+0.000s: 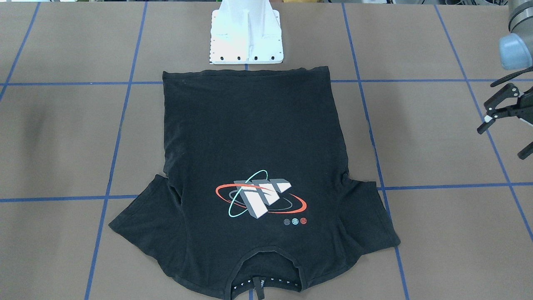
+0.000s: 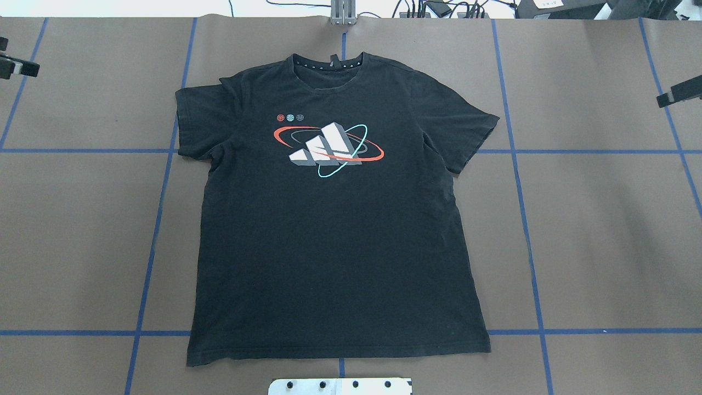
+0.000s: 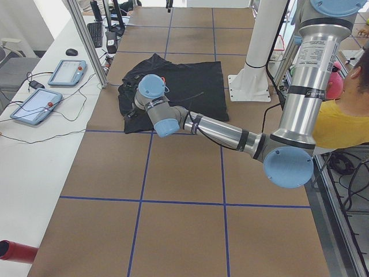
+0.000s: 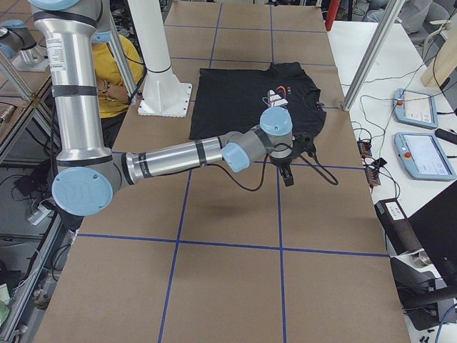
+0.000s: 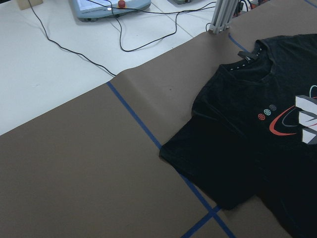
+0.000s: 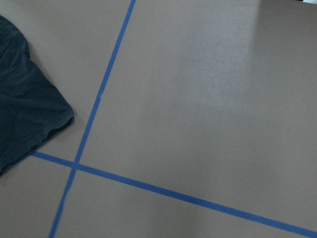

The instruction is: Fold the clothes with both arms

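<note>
1. While both arms are held out to the sides, the black T-shirt (image 2: 334,247) is laid flat on the desk (image 2: 603,230), graphic side up, and is touched by neither tool.
2. The collar (image 2: 329,63) is turned to the far edge of the desk; the hem is placed just short of the white base plate (image 2: 340,385).
3. Both short sleeves are spread outward: one on the robot's left (image 2: 200,120), one on its right (image 2: 460,131). Slight bunching is noted at the armpits in the front-facing view.
4. The block graphic (image 2: 329,144) with its red-orange and teal rings is found on the chest, with three small round marks (image 2: 289,117) just beside it.
5. The left tool (image 1: 501,141) is seen above bare desk, well apart from the shirt. Its fingers are spread wide and nothing is held between them.
6. The right tool (image 2: 677,94) is caught only as a fragment at the edge of the overhead view. It is spread wide.
7. The left arm (image 3: 219,130) and the right arm (image 4: 171,153) are each stretched well above the desk.
8. Blue tape lines (image 2: 521,219) are laid in a grid over the brown desk cover. A sleeve edge (image 6: 29,114) is recorded near a tape crossing in the right wrist view.
</note>
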Controlling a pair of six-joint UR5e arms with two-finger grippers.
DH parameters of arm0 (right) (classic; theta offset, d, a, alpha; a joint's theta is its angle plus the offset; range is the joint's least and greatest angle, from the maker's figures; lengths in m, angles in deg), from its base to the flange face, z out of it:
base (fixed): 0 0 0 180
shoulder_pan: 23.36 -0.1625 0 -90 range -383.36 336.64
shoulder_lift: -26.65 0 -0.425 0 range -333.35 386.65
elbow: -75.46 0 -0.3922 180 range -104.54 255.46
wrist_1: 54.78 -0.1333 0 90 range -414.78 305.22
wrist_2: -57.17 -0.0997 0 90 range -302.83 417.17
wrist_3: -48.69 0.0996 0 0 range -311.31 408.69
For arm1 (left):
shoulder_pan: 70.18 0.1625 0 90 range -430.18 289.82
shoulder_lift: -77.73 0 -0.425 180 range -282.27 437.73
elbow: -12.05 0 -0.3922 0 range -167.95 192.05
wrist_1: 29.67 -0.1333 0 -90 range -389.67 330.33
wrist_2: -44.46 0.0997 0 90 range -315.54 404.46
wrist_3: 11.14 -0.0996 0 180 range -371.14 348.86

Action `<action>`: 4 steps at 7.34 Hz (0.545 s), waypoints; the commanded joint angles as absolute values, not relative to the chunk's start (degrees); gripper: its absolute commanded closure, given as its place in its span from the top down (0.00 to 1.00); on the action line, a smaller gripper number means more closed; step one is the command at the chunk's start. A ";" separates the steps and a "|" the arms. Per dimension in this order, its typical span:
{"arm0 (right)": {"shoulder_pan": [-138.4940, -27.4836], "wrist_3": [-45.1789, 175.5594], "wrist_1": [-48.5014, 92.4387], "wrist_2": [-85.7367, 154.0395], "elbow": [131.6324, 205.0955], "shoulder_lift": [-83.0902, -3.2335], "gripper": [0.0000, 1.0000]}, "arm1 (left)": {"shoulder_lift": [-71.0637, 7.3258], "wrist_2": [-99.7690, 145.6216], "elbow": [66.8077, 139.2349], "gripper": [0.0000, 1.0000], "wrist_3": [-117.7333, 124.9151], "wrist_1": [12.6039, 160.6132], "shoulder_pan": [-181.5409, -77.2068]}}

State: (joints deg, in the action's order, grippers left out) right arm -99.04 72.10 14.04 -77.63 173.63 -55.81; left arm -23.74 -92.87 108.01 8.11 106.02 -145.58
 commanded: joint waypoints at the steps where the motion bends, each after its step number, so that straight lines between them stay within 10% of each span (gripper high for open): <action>1: -89.42 88.33 7.16 -70.42 169.09 -48.79 1.00 | -26.33 -89.86 107.59 1.00 15.98 107.51 -142.53; 4: -78.67 103.44 -14.11 -56.69 149.88 -39.90 0.99 | -26.78 -85.62 107.06 1.00 18.39 109.46 -138.39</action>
State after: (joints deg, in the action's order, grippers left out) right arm -82.59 99.55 -5.78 -62.26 158.13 -42.86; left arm -26.57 -86.59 107.17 17.70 109.13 -139.49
